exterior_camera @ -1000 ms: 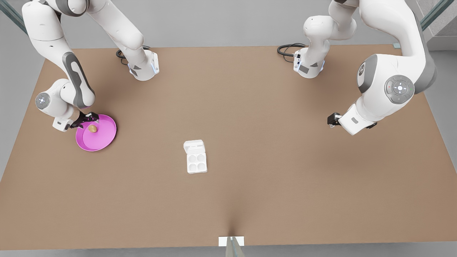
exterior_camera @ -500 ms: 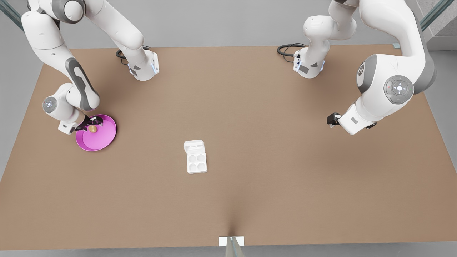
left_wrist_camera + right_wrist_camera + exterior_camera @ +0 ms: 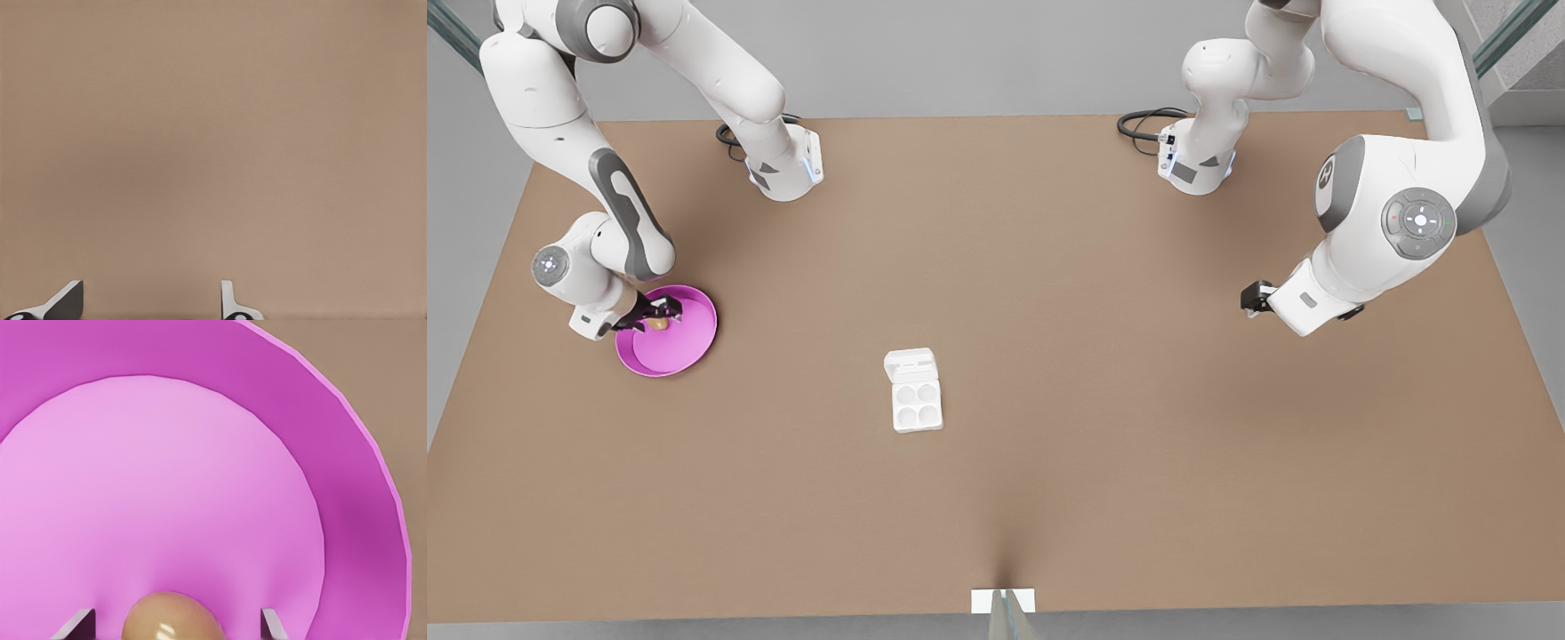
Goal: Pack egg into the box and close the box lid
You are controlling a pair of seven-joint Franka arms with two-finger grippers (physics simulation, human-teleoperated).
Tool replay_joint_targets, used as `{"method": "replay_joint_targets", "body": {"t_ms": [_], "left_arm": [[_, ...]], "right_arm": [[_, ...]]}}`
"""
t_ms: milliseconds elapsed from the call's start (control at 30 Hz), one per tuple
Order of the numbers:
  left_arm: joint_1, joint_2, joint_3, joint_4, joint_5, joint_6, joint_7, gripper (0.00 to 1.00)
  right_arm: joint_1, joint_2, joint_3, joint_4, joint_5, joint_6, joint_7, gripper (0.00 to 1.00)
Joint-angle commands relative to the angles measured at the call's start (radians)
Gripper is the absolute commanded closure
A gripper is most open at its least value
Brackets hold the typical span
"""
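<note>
A: Egg (image 3: 657,324)?
B: In the pink dish (image 3: 685,351), near its middle, on the front view's left side. Right wrist view has it (image 3: 175,617) sitting between the two fingertips, a gap on each side.
A: So the right pincer (image 3: 655,314) isn't clamped?
B: Fingers apart, straddling the egg, both fingertips (image 3: 273,625) clear of the shell. Half a second ago it was about the same spot; a second ago it sat higher and the egg was fully visible, now the pincer covers part of it.
A: Box (image 3: 917,404)?
B: Mid bench (image 3: 1049,356), four cups bare, box lid (image 3: 911,364) flipped open flat on the far side. Well apart from the dish. Unmoved across all three frames.
A: Left pincer (image 3: 1252,297)?
B: At the front view's right, hanging above bare bench, waiting. Left wrist view shows its fingertips (image 3: 230,301) spread apart, nothing between them. Arm barely shifted since a second ago.
</note>
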Motion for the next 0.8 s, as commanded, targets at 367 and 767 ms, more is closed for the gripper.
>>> {"method": "replay_joint_targets", "body": {"t_ms": [367, 767], "left_arm": [[-0.001, -0.001, 0.000, 0.000, 0.001, -0.001, -0.001, 0.00], [-0.001, -0.001, 0.000, 0.000, -0.001, -0.004, -0.001, 0.00]], "right_arm": [[0.008, -0.001, 0.002, 0.011, 0.007, -0.005, 0.038, 0.62], [0.006, -0.083, 0.238, 0.177, 0.021, -0.295, 0.176, 0.62]]}}
